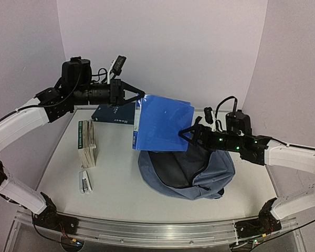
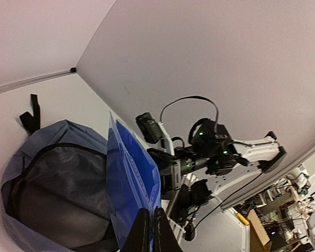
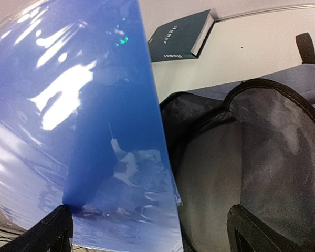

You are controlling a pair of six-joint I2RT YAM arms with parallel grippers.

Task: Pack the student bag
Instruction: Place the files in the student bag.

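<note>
Our left pincer [image 2: 151,216] is clenched on the edge of a blue plastic folder [image 1: 163,123], holding it upright over the student bag [image 1: 210,176]. The bag lies open-mouthed on the tabletop [image 1: 121,173], right of centre. Our right pincer [image 1: 188,132] stands released, spread wide at the folder's lower corner.

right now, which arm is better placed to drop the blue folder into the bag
Left. The left tool is shut on the blue folder, which hangs over the open student bag. The right tool stands open beside the folder's lower edge, holding nothing.
</note>
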